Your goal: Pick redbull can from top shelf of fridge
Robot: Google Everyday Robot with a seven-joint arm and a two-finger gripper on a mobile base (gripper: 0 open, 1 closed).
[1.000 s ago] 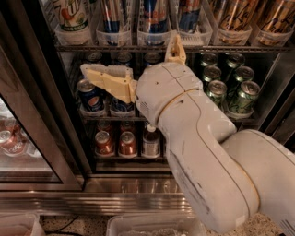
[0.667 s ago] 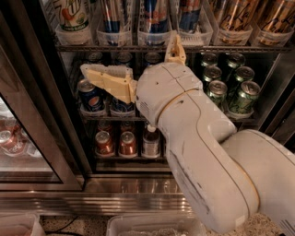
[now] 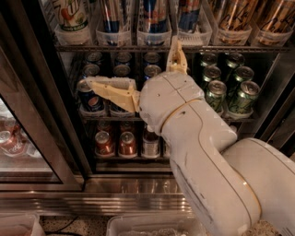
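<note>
Gripper (image 3: 129, 63) before half-hidden Pepsi cans (image 3: 90, 102)

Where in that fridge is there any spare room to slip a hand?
Only the steel sill under the lowest cans and the front of the fourth top-shelf bin are bare. The top shelf bins sit packed side by side. The open claw fills the space before the Pepsi cans.

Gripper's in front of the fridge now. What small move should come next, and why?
Probably raise the gripper. It is open at the level of the Pepsi cans, below the top shelf, while the redbull can stands above that rack, so it likely needs height before reaching in.
</note>
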